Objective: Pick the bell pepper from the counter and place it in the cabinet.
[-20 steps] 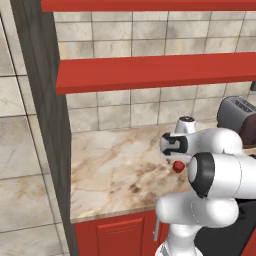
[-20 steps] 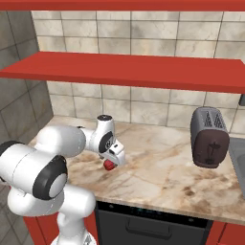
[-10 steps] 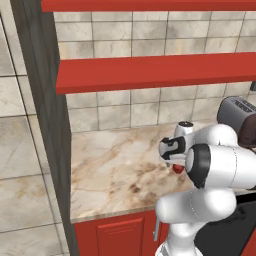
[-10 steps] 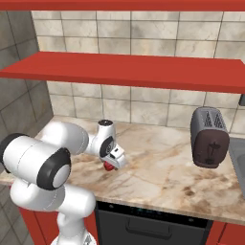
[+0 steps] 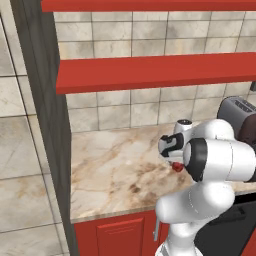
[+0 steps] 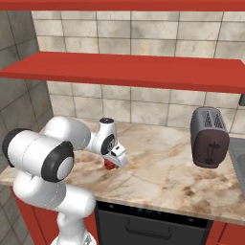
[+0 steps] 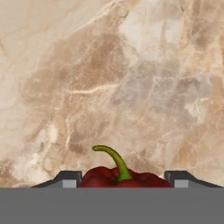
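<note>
Gripping: we see the gripper (image 7: 122, 180) down on the bell pepper (image 7: 124, 176), one finger (image 7: 65, 179) at each side of it; contact itself is too low in frame, so we cannot tell if it is clamped.
Pepper: on the counter (image 6: 158, 172), well left of the toaster (image 6: 209, 137), stem up.
Cabinet (image 6: 129, 72): red shelf above the toaster.

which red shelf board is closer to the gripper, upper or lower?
The lower red shelf board, directly above the counter where the gripper sits at the bell pepper; the upper board runs along the frame's top.
</note>
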Available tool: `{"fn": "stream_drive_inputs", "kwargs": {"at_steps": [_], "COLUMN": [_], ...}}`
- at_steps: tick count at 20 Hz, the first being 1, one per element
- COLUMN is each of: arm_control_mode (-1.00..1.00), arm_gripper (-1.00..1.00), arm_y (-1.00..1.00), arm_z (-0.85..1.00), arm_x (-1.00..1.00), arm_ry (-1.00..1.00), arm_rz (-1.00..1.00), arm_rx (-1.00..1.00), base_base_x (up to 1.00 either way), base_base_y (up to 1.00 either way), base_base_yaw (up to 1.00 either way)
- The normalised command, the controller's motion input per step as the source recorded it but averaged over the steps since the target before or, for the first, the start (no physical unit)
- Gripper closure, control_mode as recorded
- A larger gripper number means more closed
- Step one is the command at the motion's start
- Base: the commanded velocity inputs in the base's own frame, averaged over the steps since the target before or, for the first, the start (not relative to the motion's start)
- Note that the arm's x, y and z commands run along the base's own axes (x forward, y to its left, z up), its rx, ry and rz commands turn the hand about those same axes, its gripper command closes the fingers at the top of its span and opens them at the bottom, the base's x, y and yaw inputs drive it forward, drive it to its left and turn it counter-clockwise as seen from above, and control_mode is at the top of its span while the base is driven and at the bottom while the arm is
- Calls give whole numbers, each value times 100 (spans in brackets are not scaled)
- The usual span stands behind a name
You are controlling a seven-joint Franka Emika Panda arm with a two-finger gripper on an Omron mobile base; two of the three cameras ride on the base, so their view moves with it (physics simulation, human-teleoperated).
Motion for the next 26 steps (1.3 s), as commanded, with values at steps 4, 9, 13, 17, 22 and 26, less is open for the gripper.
{"fn": "stream_drive_inputs", "kwargs": {"at_steps": [4,9,13,17,22,26], "arm_control_mode": [-100,-100,-100,-100,-100,-100], "arm_gripper": [100,100,100,100,100,100], "arm_y": [0,-1,0,-3,-23,-37], "arm_z": [29,93,100,96,100,88], "arm_x": [-34,-49,-15,-31,-43,-68], "arm_ry": [-13,-19,-3,0,-1,-6], "arm_rz": [6,5,0,0,0,0], "arm_rx": [-3,-1,0,0,0,0], "base_base_x": [0,0,0,0,0,0], "base_base_y": [0,0,0,0,0,0], "base_base_yaw": [0,0,0,0,0,0]}}
